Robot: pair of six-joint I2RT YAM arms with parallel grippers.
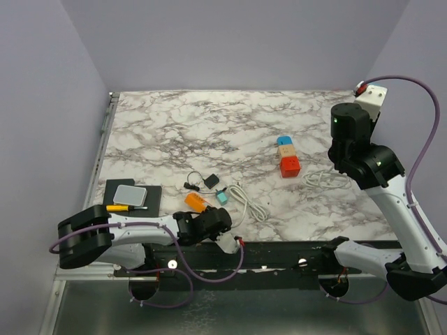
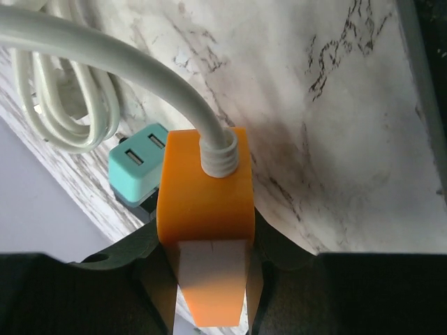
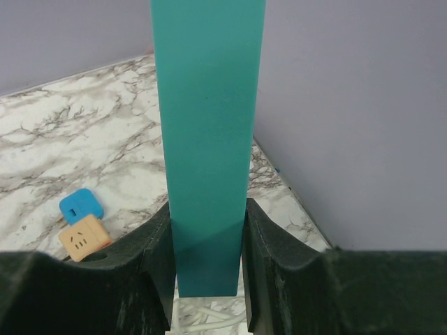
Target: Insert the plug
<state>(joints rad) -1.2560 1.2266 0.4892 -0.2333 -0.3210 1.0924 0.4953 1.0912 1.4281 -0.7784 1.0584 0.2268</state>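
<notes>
The orange plug [image 2: 202,188] has a thick white cable [image 2: 105,52] running out of its top. My left gripper [image 2: 209,255] is shut on it, low over the table's near edge, and the top view shows the plug [image 1: 196,201] just ahead of that gripper [image 1: 204,213]. A small teal adapter [image 2: 140,164] with two slots lies right beside the plug. My right gripper [image 3: 208,241] is shut on a long teal bar [image 3: 208,132] that stands upright between its fingers. The right arm [image 1: 353,132] is raised at the right side of the table.
Blue [image 1: 284,142], tan [image 1: 286,151] and red [image 1: 290,167] blocks lie in a row at centre right, with a coil of white cable [image 1: 323,179] beside them. A black pad [image 1: 133,197] carrying a grey square and a yellow-handled screwdriver [image 1: 120,207] sits at the near left. A thin black lead [image 1: 199,181] lies mid-table.
</notes>
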